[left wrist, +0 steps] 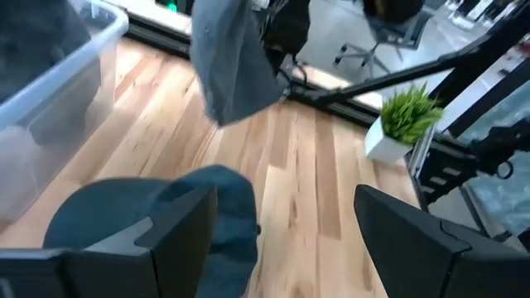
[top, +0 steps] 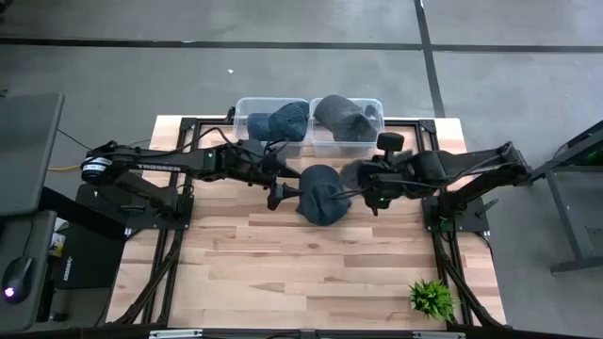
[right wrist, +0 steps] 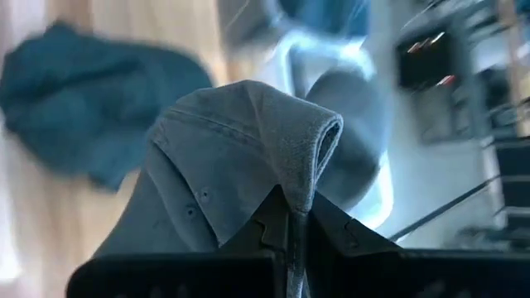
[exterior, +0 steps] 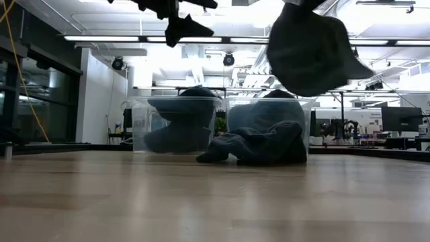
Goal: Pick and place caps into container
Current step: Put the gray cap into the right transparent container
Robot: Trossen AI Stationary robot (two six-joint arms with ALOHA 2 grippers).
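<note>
Hanging above the wood — grey cap: the right end effector (right wrist: 290,236) is clamped tight on a fold of a grey cap (right wrist: 240,165), which dangles clear of the tabletop (top: 311,273) in the low view; a pinch on loose fabric is probably why the rest of it droops.

Plant: a small green plant (top: 431,298) stands at the near right corner, well apart from the work.

Blue cap: one dark blue cap (top: 322,194) lies on the tabletop near the middle, between the two arms, not yet taken.

Left end effector: the left end effector (top: 283,195) hovers just beside that blue cap with its fingers spread wide and nothing between them; in its wrist view the cap lies below the fingers. I judge it is poised for the next pick.

Right arm: it reaches in from the right at about the blue cap's level, its load held just in front of the bins — likely on its way there.

Bins: two clear bins (top: 273,102) stand side by side at the far edge; the left one holds a dark blue cap (top: 279,122), the right one a grey cap (top: 341,117).

Remaining, as I judge it: the held cap must be dropped in a bin, then the blue one.
</note>
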